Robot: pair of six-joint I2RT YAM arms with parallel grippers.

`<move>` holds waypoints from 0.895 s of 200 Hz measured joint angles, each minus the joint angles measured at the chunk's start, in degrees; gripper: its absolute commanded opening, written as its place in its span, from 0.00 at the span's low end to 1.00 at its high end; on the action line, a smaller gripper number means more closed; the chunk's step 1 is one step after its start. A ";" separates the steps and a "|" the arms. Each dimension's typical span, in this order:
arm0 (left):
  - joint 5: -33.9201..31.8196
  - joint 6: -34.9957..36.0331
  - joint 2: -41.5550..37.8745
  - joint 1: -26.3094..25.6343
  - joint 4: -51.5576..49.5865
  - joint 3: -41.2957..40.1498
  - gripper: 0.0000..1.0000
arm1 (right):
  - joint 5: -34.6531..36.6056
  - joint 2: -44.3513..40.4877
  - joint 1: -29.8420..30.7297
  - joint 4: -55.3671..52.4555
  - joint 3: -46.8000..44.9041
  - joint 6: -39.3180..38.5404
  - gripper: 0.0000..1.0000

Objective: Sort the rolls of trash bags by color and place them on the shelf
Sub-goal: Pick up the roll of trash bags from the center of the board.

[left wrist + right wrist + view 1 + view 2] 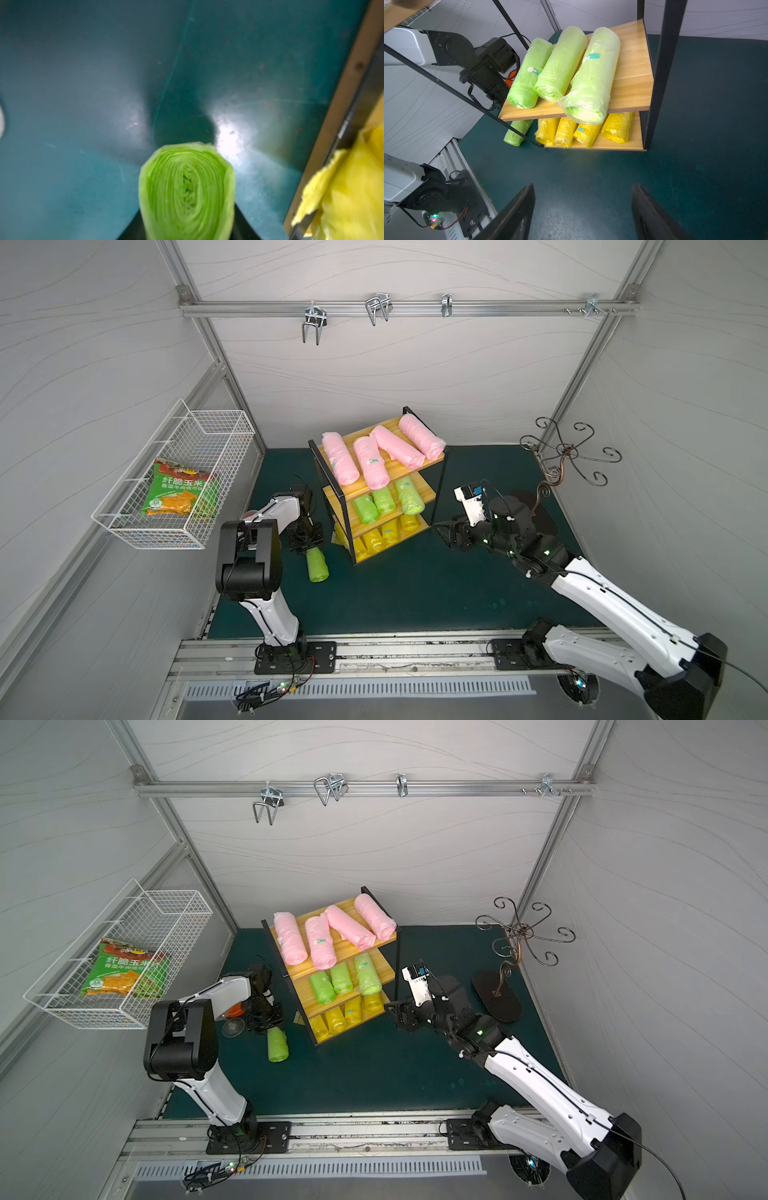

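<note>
Lime-green soft plastic roll (317,566), end-pinched by left pincer (309,548), may sag and slip; right pincer (582,188) gapes empty.

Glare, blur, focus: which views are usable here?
Left wrist view: soft all over, the green roll too close to focus, a blown-out glare patch on the mat beside it, yellow rolls smeared. Right wrist view: sharp on the shelf and what lies on it. Both top views: evenly lit, pink rolls crisp, no glare.
</note>
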 measured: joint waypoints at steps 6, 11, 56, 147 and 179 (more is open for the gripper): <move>-0.15 -0.17 0.00 0.00 0.00 0.00 0.17 | -0.09 0.09 0.00 0.07 0.00 0.00 0.76; -0.31 -0.37 0.00 0.00 -0.02 0.00 0.14 | -0.20 0.15 0.00 0.13 0.00 0.00 0.76; -0.85 -2.82 -0.52 0.00 -0.15 -0.13 0.00 | -0.76 0.50 0.00 0.24 0.00 0.15 0.76; 5.22 -11.65 -26.86 0.00 -3.93 -2.91 0.00 | 1.62 2.95 6.25 -3.67 2.54 -1.53 0.78; 8.85 -15.56 -39.50 0.00 -4.76 -5.86 0.00 | 1.73 6.45 12.72 -3.69 5.42 -2.08 0.80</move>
